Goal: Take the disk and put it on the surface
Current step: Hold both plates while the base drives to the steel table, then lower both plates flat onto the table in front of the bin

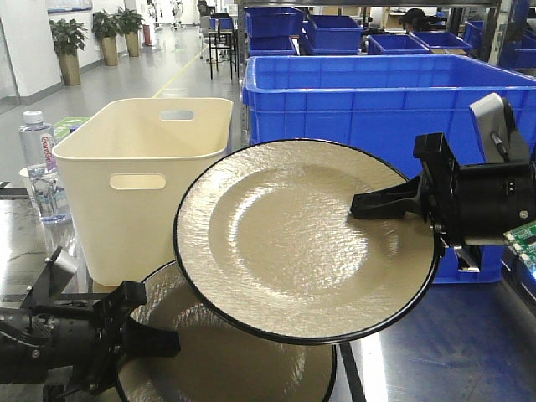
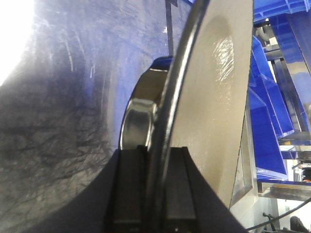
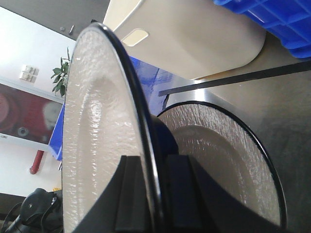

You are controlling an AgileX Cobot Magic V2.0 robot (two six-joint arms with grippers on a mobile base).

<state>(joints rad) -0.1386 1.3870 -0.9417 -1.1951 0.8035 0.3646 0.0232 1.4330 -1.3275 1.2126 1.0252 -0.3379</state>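
Both jaws clamped on rims: upper disk (image 1: 293, 243) aloft, lower disk (image 1: 226, 368) by the worktop (image 1: 435, 343).
Your right jaws pinch the upper disk's right rim; it stretches leftward from them, steeply tilted, face toward the front camera. Your left jaws grip the lower disk's left rim; it is steeply tilted too, running rightward under the upper one. Left looks nearer set-down.
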